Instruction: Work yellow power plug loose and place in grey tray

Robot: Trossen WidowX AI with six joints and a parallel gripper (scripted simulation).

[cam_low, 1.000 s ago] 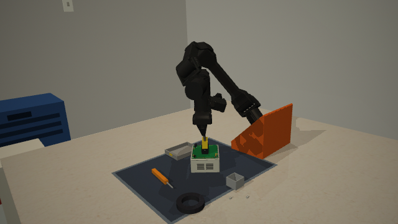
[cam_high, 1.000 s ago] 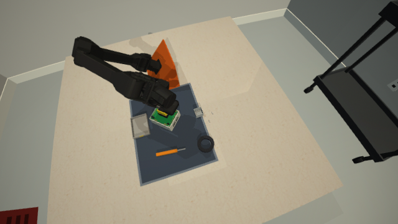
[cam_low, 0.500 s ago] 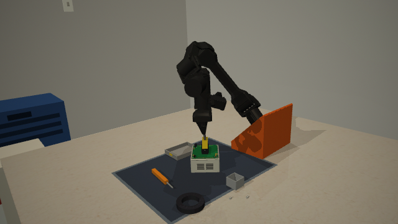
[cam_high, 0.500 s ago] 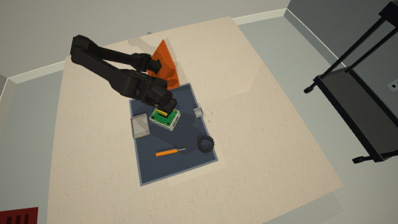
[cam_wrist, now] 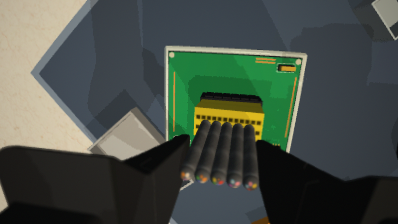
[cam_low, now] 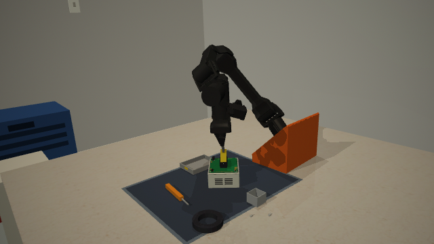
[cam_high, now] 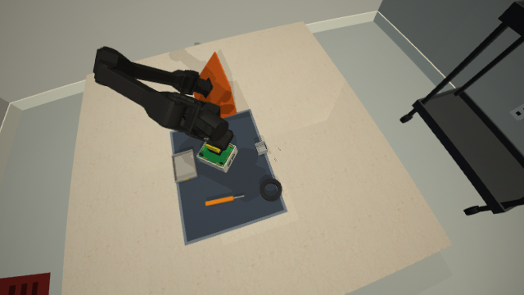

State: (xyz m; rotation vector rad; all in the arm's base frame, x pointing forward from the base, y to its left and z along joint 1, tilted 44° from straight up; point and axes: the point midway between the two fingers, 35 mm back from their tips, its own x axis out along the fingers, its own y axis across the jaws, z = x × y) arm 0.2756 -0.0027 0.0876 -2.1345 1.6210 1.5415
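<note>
Toward the bench's arm-side edge, my claw is pinching the plug by its sides. I'm guessing it's light but stiff.

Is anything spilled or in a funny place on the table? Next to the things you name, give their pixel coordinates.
Yes, a little! Two tiny light bits (cam_low: 270,214) lie loose on the table, just off the dark mat (cam_low: 149,193) (cam_high: 213,221), near the small grey box (cam_low: 256,198) (cam_high: 261,147). They look odd because they're in no container. I can't tell what they are.
</note>
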